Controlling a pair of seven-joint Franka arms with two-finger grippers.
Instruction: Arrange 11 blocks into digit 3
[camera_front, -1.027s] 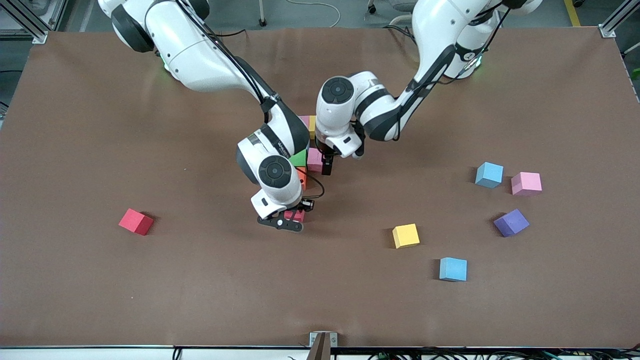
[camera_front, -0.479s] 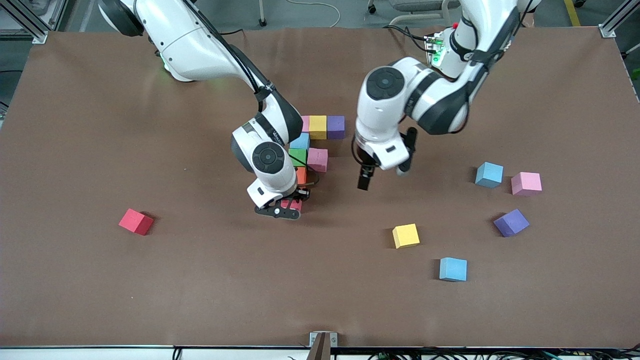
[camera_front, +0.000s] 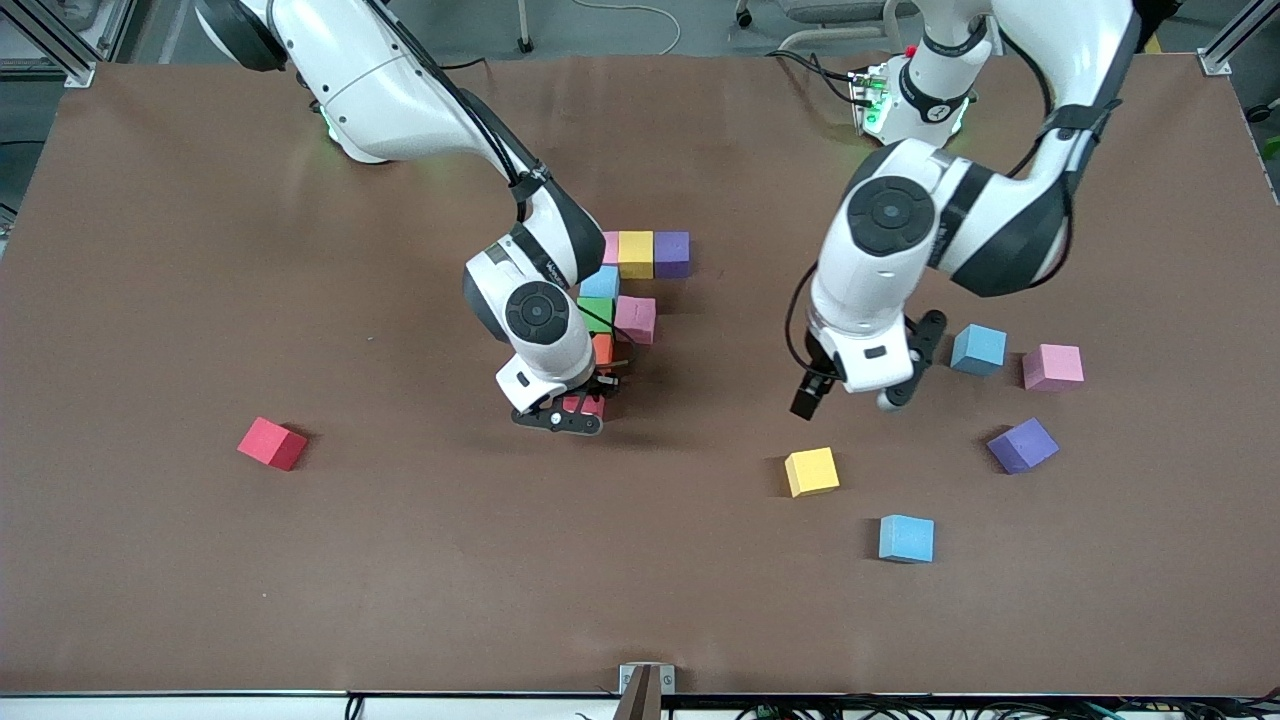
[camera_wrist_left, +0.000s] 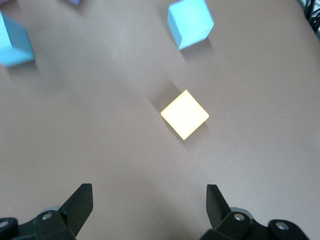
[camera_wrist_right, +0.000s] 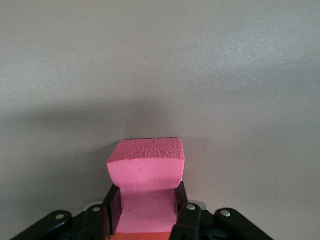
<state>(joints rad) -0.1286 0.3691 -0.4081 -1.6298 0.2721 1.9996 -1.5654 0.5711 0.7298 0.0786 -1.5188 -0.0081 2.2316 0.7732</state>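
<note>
Red block (camera_front: 272, 443) sits alone on the brown tabletop (camera_front: 200, 250) toward the right arm's end. Right claw (camera_front: 577, 408) is low at the near end of the partial digit 3 (camera_front: 625, 290), pinching a pink block (camera_wrist_right: 146, 170) that is squeezed between its fingers; whether that block touches the tabletop, can't tell. Figure so far: top bar of pink (camera_front: 610, 246), yellow (camera_front: 635, 254) and purple (camera_front: 671, 254) cubes touching in a row; nearer the front camera a light blue cube (camera_front: 601, 283), then green (camera_front: 596, 314) with a second pink cube (camera_front: 635, 319) beside it, then orange (camera_front: 602, 350), partly hidden by the right arm's wrist. Left claw (camera_front: 845, 392) hangs in the air with its fingers spread wide, nothing between them, over bare tabletop just short of the loose yellow block (camera_front: 811, 471); the left wrist view shows that block (camera_wrist_left: 184, 114) ahead of the open fingers (camera_wrist_left: 80, 202). Loose blocks toward the left arm's end: a light blue block (camera_front: 906, 538) nearest the front camera, another light blue block (camera_front: 978, 349) with a pink block (camera_front: 1052, 366) just beside it, and a purple block (camera_front: 1022, 445) nearer the camera than those two.
</note>
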